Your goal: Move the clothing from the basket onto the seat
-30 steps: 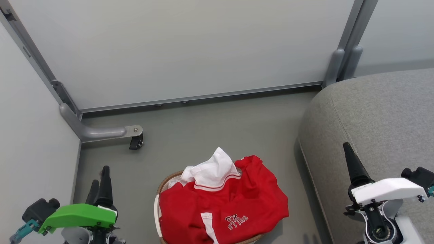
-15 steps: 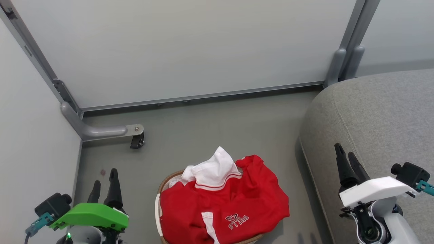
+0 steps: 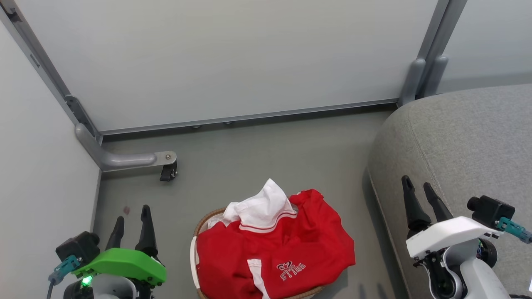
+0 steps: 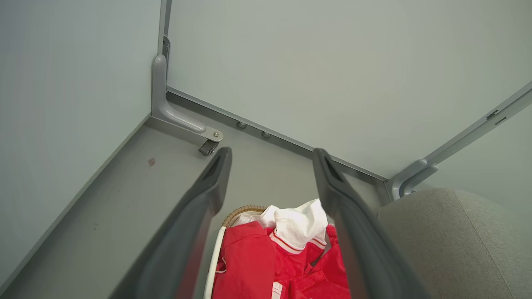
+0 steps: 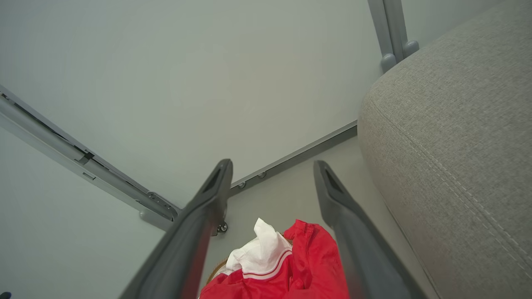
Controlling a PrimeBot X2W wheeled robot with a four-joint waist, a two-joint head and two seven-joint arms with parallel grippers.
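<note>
Red clothing with white trim and white lettering is heaped over the basket, whose brown woven rim and white handle show at the pile's left. White fabric bunches at the heap's far side. The grey seat stands to the right of the basket. My left gripper hovers open and empty over the floor left of the basket. My right gripper is open and empty above the seat's near edge. In the wrist views, the clothing lies below and beyond the spread fingers.
Pale partition walls close the back and left. A grey bracket foot with a black caster sticks out from the left corner. Grey floor lies between the basket and the back wall. A small reddish mark sits near my left fingers.
Both grippers' fingers, open a second ago, still stand apart. The left wrist has shifted right and the right wrist left, both at about the same height in the view. The clothing has not moved.
</note>
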